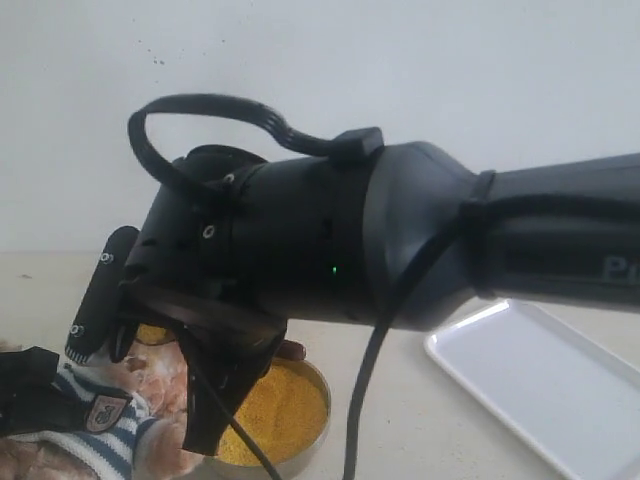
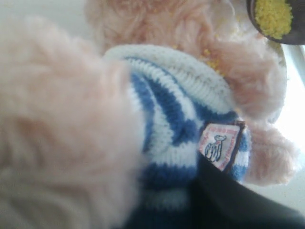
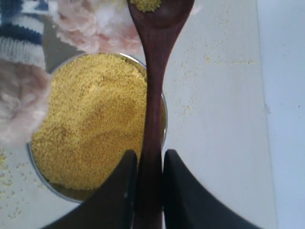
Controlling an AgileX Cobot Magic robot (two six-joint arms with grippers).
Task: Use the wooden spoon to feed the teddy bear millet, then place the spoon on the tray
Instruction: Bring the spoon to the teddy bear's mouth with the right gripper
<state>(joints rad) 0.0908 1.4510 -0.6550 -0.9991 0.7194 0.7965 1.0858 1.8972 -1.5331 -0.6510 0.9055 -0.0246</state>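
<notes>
Right wrist view, gripper [image 3: 150, 160] pinching wooden spoon [image 3: 155, 76]

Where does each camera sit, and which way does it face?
Exterior: low by the table, facing a wall; the right arm fills the frame above millet and tray.
Left wrist: close against the teddy bear; one dark finger shows.
Right wrist: looks along the wooden spoon, clamped in the right gripper.
Shared: both wrist views show the spoon's millet load.

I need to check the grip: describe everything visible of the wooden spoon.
The wooden spoon is dark reddish-brown, smooth, with a thin straight handle and oval bowl carrying a little millet. The right tool pinches its handle; it crosses above the rim of the metal bowl, its tip by the teddy bear.
</notes>
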